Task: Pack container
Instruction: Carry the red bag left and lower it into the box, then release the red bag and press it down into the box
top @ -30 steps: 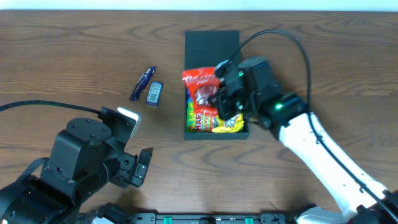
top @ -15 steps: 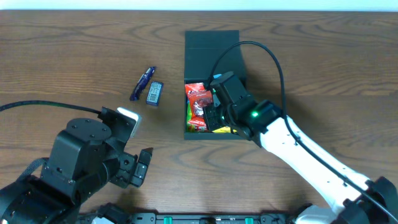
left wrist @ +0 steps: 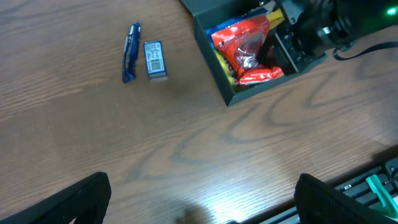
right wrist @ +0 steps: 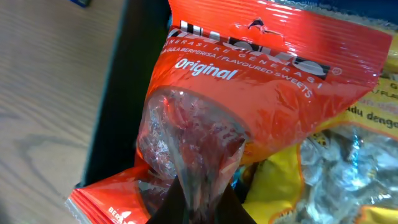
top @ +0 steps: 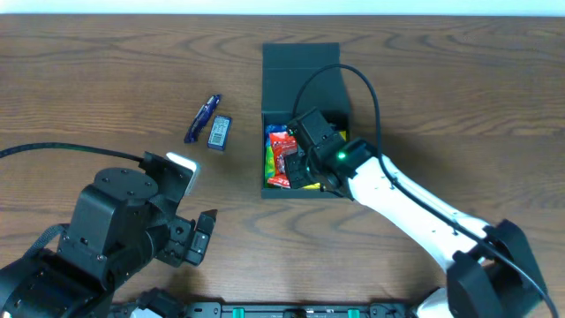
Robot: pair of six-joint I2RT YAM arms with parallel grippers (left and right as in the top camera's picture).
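Partly packed: right pincer [right wrist: 202, 186] pinches a red candy bag [top: 284, 155] inside the container [top: 300, 60]; left pincer [left wrist: 205, 202] gapes empty; two small packets [top: 219, 132] lie outside on the desk [top: 106, 79].

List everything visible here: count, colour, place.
container: one, dark green, lid open, table's far centre
red candy bag: at least one, red, inside the container
yellow candy bag: one, yellow, under the red candy bag
blue packet: one, blue, mostly hidden in the container
blue snack bar: one, blue, left of the container
labelled bar: one, dark with white label, beside the blue snack bar
table: one, brown wood
left gripper: one, black, open above bare table
right gripper: one, black, shut on the red candy bag
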